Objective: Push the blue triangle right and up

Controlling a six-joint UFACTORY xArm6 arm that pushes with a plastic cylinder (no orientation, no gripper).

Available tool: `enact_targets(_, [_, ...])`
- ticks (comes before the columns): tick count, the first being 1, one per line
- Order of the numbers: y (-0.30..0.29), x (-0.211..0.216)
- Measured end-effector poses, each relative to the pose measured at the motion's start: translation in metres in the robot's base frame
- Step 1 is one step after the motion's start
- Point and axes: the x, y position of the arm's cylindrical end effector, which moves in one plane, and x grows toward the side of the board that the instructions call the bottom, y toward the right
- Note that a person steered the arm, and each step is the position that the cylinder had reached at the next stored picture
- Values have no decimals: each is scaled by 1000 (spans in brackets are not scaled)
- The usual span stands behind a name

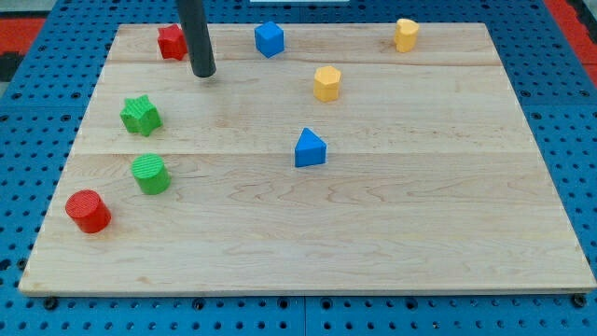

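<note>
Approach step: my tip rests on the wooden counter, well apart at ten o'clock from the blue triangular block. No pincer exists. Next, I judge, it must reach the triangle's seven o'clock side.

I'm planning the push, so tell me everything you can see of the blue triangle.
The blue triangle is a small solid block, plain blue, matte like painted wood. It stands on the wooden board near its middle, apex toward the view's top, with a lighter front face and a darker right side. Nothing touches it: the yellow block lies above it, apart. My tip is far off to the upper left, beside the red block.
</note>
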Motion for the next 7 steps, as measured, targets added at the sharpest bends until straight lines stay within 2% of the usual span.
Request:
enact_targets(2, [1,1])
enact_targets(4, [17,66])
enact_targets(7, [27,87])
